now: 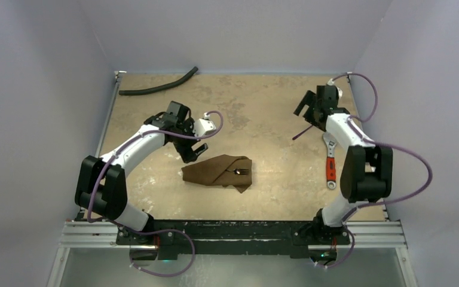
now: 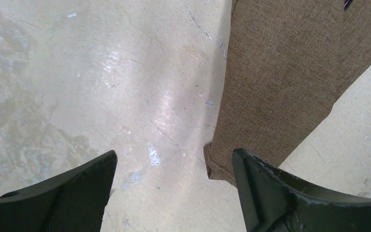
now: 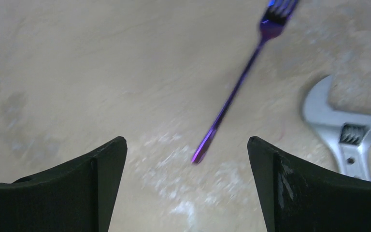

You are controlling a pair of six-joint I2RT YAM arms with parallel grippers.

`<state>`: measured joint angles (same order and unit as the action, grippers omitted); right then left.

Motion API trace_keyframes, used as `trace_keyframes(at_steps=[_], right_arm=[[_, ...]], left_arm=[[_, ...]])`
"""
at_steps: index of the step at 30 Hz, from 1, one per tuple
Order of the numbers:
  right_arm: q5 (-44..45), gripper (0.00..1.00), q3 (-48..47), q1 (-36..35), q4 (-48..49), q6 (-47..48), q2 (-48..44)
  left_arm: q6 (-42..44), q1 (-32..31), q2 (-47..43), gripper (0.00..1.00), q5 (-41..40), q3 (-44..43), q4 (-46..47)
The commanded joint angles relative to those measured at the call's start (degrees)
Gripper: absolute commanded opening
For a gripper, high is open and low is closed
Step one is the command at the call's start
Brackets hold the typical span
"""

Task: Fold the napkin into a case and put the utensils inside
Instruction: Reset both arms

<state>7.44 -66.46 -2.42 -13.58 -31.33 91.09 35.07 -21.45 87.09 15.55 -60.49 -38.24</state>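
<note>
The brown napkin lies folded at the table's middle, with a fork's tines sticking out of its right side. My left gripper hovers open just off the napkin's upper left. In the left wrist view the cloth reaches under the right fingertip, and nothing sits between the jaws. A second purple fork lies bare on the table at the right. My right gripper is open above it. In the right wrist view the fork points its handle end toward the gap of that gripper, untouched.
An adjustable wrench with a red handle lies right of the loose fork, its silver head close to my right finger. A black curved hose rests at the far left edge. Walls enclose the table on three sides.
</note>
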Motion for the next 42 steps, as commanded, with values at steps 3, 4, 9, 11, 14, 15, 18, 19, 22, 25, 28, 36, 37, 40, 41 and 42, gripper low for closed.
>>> trace_keyframes(at_steps=[3,4,9,11,14,15,18,19,22,25,28,36,37,40,41,42], right_arm=[[1.1,0.93,-2.1,13.3,7.6,0.4,8.7],[0.4,0.92,-2.8,14.3,8.3,0.7,10.5],[-2.7,0.87,-4.2,16.7,13.3,1.9,14.0],[-5.9,0.85,-5.3,17.4,16.1,2.0,15.9],[-7.3,0.82,-8.9,17.7,16.6,2.5,19.5],[-7.9,0.82,-9.8,17.7,16.7,2.7,20.7],[-9.3,0.78,-12.8,17.7,15.6,2.8,24.5],[-9.2,0.76,-13.7,17.8,15.0,2.9,25.5],[-9.5,0.73,-14.8,17.8,14.6,3.6,27.9],[-9.8,0.69,-15.9,17.8,14.2,4.0,29.5],[-10.8,0.64,-17.7,17.8,13.7,4.1,31.2],[-12.2,0.5,-14.8,17.8,12.6,4.2,29.9],[-11.5,0.5,-13.7,17.8,12.7,4.4,29.3],[-10.7,0.48,-10.7,17.8,13.3,5.2,27.7],[-10.5,0.46,-9.4,17.8,13.4,5.2,27.2],[-10.4,0.43,-8.5,17.8,14.3,5.3,26.8]], left_arm=[[-3.0,0.6,-1.8,0.93,-0.6,-6.7,-7.1],[-3.2,0.8,-1.6,0.94,-0.6,-7.2,-7.7],[-4.2,1.3,-1.0,0.96,-1.8,-9.0,-8.4],[-4.4,1.4,-0.3,0.97,-2.5,-10.4,-9.6],[-4.3,1.7,0.2,0.98,-2.7,-11.7,-10.6],[-4.3,1.8,0.2,0.98,-2.8,-12.0,-10.6],[-4.6,1.8,0.0,0.98,-3.0,-12.4,-10.6],[-4.6,1.8,0.1,0.98,-3.1,-12.5,-10.6],[-4.9,1.9,0.1,0.98,-3.3,-13.0,-10.7],[-5.3,1.9,0.1,0.98,-3.4,-13.4,-10.5],[-5.5,2.0,0.4,0.98,-3.6,-14.3,-10.4],[-5.5,2.2,0.4,0.98,-4.1,-16.2,-10.8],[-5.5,2.2,0.4,0.98,-4.1,-16.2,-10.9],[-5.5,2.2,0.4,0.98,-3.9,-16.3,-11.1],[-5.5,2.2,0.3,0.98,-3.9,-16.2,-11.2],[-5.5,2.2,0.2,0.98,-3.9,-16.2,-11.2]])
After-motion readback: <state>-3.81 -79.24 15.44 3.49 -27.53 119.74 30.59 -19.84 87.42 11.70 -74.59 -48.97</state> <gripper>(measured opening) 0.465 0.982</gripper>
